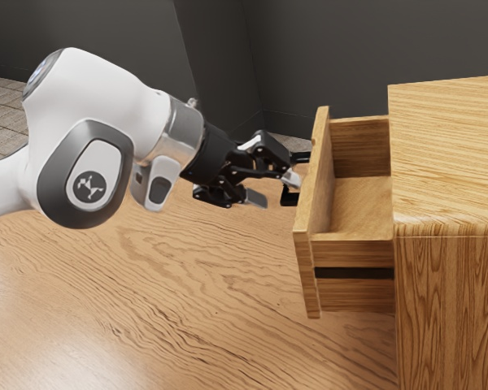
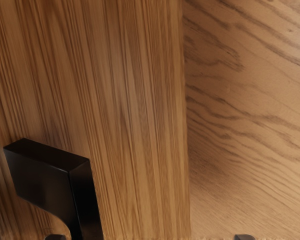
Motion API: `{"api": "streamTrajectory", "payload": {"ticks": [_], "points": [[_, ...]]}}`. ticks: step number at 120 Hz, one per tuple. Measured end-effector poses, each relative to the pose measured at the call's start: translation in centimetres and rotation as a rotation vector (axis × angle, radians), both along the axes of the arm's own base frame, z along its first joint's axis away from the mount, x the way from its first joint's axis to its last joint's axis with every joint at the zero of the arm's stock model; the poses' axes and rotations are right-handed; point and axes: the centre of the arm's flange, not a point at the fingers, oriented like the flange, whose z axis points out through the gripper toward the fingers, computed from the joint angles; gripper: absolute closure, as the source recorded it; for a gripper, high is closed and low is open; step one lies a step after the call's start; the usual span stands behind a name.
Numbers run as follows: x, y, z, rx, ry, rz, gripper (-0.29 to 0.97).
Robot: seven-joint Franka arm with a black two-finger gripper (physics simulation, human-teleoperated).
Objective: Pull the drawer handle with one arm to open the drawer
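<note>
The jaws are spread, not pinching anything. The gripper [image 1: 274, 187] points at the drawer front with one finger [image 1: 256, 197] hanging clear on the side away from the wood, and the other up close to the handle [image 1: 289, 196]. The black handle [image 2: 50, 190] sits beside that nearer finger, not centred in the gap. Whether it touches the finger I cannot tell (the contact is hidden in both views).

Just beyond the jaws is the drawer [image 1: 313, 203]. Its front panel [image 2: 130, 100] stands upright and square to the hand, and its box is drawn well out of the cabinet [image 1: 447, 244] behind it, so the inside is open to view. Below the jaws and the drawer lies the wooden table [image 1: 146, 309]. Behind the jaws the arm [image 1: 81, 162] stretches back, away from the cabinet.

My reading is that the pull is the step in hand and that it is far along, since the drawer is already open by a good part of its depth. If more travel is wanted, the next move calls for a straight draw back along the drawer's own line, with the near finger hooked behind the handle or the jaws brought together on it. With the jaws wide, any sideways drift could let the handle slip off.
</note>
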Motion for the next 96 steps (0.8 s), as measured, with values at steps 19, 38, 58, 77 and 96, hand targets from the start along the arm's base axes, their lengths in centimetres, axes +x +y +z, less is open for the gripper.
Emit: {"api": "streamTrajectory", "payload": {"ticks": [19,38,58,77,96], "points": [[-0.4,0.2,0.0,0.092,0.004,-0.018,0.26],[-1.3,1.0,0.4,0.128,0.028,-0.02,0.29],[-1.9,3.1,0.6,0.119,0.055,0.001,0.28],[-2.6,4.3,1.8,0.107,0.045,0.008,0.27],[-4.2,5.3,5.8,0.074,-0.013,0.012,0.27]]}}
